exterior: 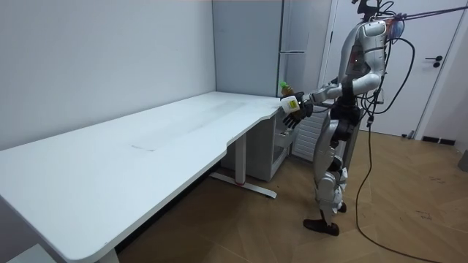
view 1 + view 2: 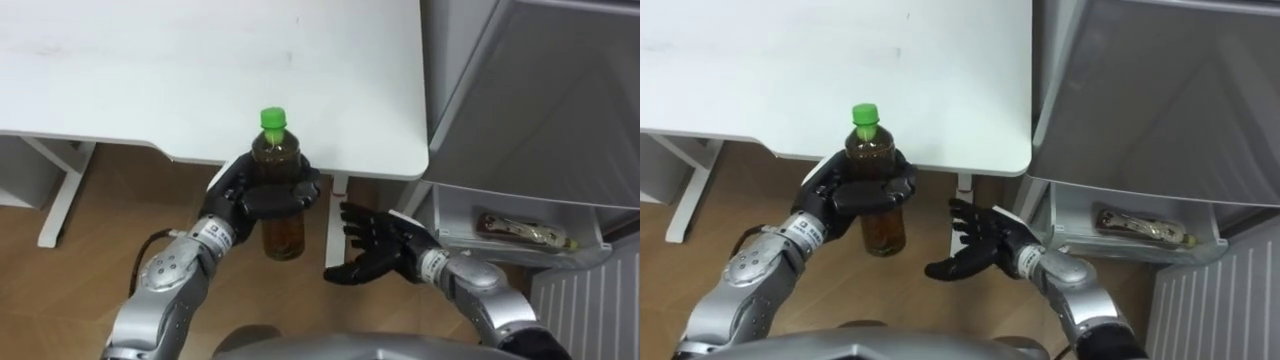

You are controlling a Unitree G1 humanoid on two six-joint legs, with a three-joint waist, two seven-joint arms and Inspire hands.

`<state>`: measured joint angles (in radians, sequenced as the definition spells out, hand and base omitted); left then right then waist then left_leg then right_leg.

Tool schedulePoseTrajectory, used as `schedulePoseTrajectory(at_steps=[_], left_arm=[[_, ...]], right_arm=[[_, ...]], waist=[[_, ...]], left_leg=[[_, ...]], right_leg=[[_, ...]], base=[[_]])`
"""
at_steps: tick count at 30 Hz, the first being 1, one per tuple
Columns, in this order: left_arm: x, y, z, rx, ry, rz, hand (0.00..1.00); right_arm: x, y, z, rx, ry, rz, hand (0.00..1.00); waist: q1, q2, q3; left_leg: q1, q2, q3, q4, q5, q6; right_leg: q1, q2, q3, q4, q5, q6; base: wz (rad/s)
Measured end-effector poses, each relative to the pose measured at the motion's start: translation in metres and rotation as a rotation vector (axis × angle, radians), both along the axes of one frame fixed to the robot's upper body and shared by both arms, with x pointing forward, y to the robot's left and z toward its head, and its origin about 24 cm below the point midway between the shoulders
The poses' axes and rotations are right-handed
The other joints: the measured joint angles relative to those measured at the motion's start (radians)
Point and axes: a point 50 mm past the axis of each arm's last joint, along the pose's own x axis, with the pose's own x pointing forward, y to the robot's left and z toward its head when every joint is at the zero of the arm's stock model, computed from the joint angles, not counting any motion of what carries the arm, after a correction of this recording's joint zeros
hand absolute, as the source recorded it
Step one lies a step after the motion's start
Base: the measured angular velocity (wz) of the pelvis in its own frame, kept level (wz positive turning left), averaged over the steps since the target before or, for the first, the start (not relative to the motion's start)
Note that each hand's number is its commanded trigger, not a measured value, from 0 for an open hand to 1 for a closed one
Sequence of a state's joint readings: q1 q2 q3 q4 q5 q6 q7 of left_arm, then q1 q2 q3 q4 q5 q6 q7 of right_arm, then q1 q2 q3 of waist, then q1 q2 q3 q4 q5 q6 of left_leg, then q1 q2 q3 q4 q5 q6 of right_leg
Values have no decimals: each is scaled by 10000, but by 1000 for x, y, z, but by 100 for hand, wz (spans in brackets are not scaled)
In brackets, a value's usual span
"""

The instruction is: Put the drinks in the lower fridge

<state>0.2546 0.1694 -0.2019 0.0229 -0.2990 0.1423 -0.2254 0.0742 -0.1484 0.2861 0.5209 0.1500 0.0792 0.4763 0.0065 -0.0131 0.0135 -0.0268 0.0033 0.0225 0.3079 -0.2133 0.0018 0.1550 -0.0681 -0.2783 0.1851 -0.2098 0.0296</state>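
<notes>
White tabletop point(image 2: 150, 70) lies upper left in the left eye view, grey fridge point(image 2: 520, 90) at right. Left robot hand point(image 2: 262, 197) is clamped round the bottle point(image 2: 278, 150), which is upright, green cap on top, at the tabletop's near edge. Right robot hand point(image 2: 378, 250) is just beside the bottle, fingers spread, not touching it. Room view: the robot stands at the tabletop's far corner beside the fridge, with the bottle held out in front.

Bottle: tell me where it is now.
In the left eye view the bottle is upright in the left hand, centre, at the edge of the table, with the open right hand to its right.
</notes>
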Motion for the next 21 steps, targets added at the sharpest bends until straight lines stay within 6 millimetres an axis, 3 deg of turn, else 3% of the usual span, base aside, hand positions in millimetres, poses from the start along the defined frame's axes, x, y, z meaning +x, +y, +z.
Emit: schedulePoseTrajectory(at_steps=[9,21], left_arm=[[-4,-13,-4,980,-33,-954,100],[-4,-10,-5,1865,-283,-1010,100]], right_arm=[[3,20,15,873,-553,1218,0],[3,25,20,2150,-475,1361,0]], waist=[[-1,-23,-20],[106,-41,-25]], left_leg=[[-11,-10,-63,5,4,-3],[21,-11,-50,15,5,-2]], right_leg=[[10,1,-84,3,0,0],[37,-16,-89,25,1,-1]], base=[[1],[0]])
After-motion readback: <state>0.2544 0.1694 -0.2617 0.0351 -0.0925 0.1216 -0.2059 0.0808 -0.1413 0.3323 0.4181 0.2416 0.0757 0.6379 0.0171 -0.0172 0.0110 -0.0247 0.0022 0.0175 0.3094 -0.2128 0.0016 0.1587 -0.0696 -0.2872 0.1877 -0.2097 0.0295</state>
